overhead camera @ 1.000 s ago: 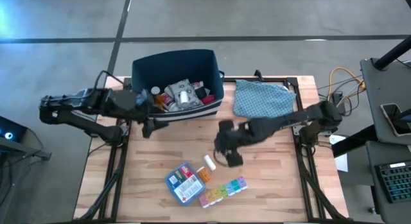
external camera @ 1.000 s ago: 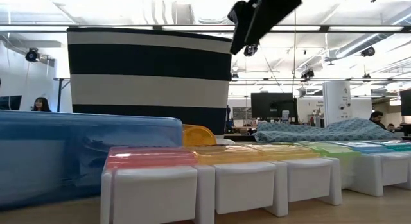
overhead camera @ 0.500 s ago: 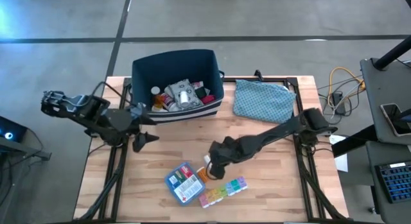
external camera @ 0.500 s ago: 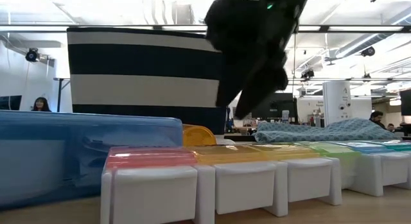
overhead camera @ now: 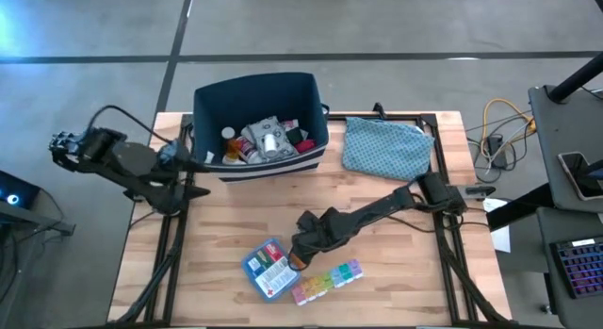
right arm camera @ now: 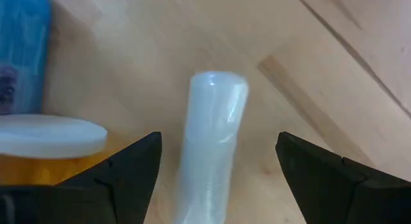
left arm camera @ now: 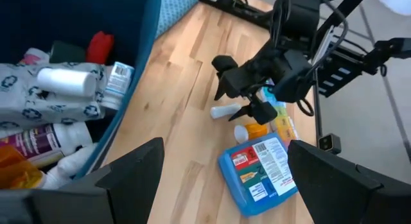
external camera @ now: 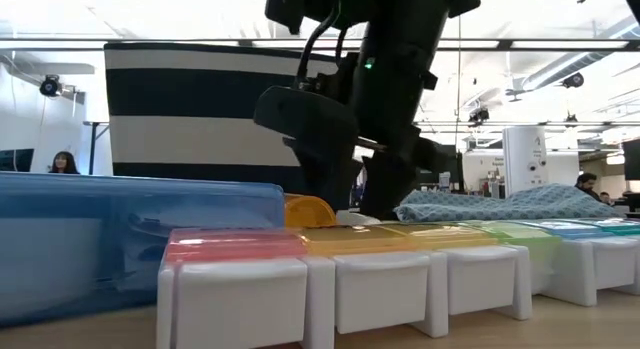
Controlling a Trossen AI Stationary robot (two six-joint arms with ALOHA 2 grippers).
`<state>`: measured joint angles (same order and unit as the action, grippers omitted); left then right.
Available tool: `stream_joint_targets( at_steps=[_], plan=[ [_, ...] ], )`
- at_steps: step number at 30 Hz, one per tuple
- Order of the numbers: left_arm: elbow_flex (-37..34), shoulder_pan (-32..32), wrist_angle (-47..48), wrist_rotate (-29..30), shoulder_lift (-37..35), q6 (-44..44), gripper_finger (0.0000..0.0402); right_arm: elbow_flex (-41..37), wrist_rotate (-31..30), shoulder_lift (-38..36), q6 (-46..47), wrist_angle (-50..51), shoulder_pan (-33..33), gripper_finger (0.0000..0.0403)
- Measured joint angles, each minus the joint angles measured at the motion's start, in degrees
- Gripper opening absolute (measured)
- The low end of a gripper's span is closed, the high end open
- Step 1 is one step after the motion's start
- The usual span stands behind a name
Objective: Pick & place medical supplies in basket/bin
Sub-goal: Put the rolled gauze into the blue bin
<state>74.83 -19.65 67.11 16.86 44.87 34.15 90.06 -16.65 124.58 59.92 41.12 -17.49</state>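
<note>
A pale wood-plank table (overhead camera: 236,225) on a dark frame stands on a grey concrete floor; the low view looks past it into a bright open workshop with screens and ceiling lights. The navy striped bin (overhead camera: 259,91) sits at the table's far edge, already holding bottles and packets, beside a teal cloth pouch (overhead camera: 386,145). Near the front lie a blue plastic case, an orange bottle (left arm camera: 253,131), a rainbow organizer (overhead camera: 325,280) and a white tube (right arm camera: 212,134). The right gripper (left arm camera: 247,102) reaches low over the tube, its open fingers (right arm camera: 122,169) straddling it, nothing gripped. The left gripper (overhead camera: 193,164), open and empty, waits beside the bin's left wall.
</note>
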Motion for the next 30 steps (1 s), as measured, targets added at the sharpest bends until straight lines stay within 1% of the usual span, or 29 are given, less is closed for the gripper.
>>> stream_joint_targets(
  at_steps=[5, 9, 14, 20, 25, 27, 30],
  plan=[
    [0.00, 0.03, 1.69, 0.04, -1.39, -1.84, 0.0308, 0.01, 0.96, 0.97, 2.89, 0.49, -0.04, 0.0280],
    [-0.04, 0.03, 2.82, 0.11, -2.81, -3.15, 0.0308, -0.02, 1.23, 1.28, 3.14, 0.58, 0.08, 0.0255],
    [-0.07, 0.03, 2.93, 1.12, -5.10, -3.47, 0.0308, -0.11, 1.52, 1.15, 4.26, 0.93, 0.53, 0.0198],
    [-0.04, 0.06, 2.97, 1.64, -7.29, -3.47, 0.0308, -0.09, 1.69, 1.04, 4.18, 0.52, 0.86, 0.0110],
    [-0.03, 0.06, 3.54, 1.66, -7.96, -3.47, 0.0308, 3.00, 1.58, 1.04, 0.98, 0.50, 0.86, 0.0041],
    [0.00, 0.06, 5.23, 1.62, -7.99, -3.45, 0.0308, 5.54, 0.49, 0.63, -0.57, 0.53, 0.86, 0.0031],
    [0.00, 0.06, 7.65, 1.64, -8.42, -3.46, 0.0308, 10.73, -2.00, -0.24, -3.32, 0.52, 0.97, 0.0031]
  ],
)
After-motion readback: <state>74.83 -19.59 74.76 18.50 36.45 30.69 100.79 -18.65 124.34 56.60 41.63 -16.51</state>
